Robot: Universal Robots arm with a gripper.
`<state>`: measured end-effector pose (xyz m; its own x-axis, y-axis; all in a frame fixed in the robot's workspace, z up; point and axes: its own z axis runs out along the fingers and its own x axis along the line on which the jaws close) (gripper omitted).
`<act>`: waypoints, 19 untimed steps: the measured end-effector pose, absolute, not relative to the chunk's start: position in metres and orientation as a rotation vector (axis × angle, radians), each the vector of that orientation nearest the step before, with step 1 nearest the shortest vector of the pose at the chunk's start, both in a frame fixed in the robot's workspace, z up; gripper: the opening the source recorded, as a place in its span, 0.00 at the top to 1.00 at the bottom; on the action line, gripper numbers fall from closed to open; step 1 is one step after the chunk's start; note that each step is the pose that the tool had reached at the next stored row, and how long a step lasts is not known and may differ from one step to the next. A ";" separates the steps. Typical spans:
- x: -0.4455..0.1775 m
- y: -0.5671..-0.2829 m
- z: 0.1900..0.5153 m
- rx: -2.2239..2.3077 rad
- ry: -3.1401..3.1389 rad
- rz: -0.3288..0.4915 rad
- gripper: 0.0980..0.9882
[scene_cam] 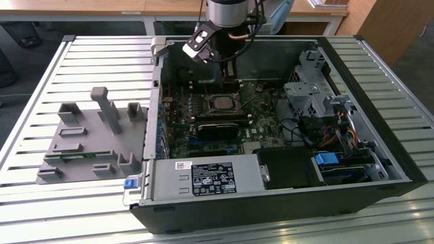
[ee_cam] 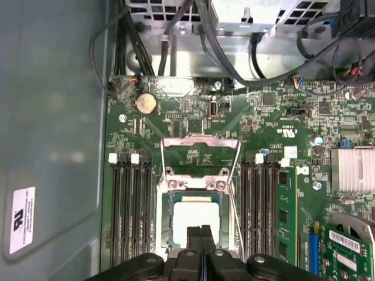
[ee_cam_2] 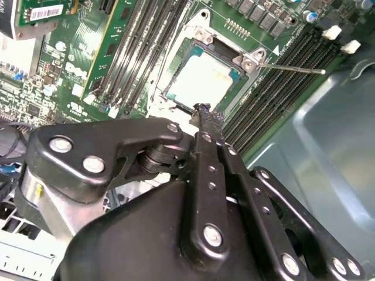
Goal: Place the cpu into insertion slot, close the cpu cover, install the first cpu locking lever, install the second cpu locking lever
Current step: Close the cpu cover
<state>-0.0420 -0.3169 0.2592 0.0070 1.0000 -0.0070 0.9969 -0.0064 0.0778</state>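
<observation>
The cpu (ee_cam: 190, 213) sits in the insertion slot (ee_cam: 193, 193) (cpu cover (ee_cam: 199, 141) alongside).

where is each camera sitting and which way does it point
Exterior view: off the arm, above the open computer case, looking down into it; the arm shows.
First wrist view: on the wrist, looking straight down at the cpu; shut jaws show.
Second wrist view: on the wrist, looking slantwise past the jaws' linkage at the cpu.
Shared: both wrist views show the cpu and the jaws.
</observation>
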 end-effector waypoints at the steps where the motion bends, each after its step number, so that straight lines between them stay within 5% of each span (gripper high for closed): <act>1: -0.042 -0.318 0.259 2.186 2.171 0.077 0.99; 19: -0.018 -0.326 0.262 2.192 2.179 0.062 0.99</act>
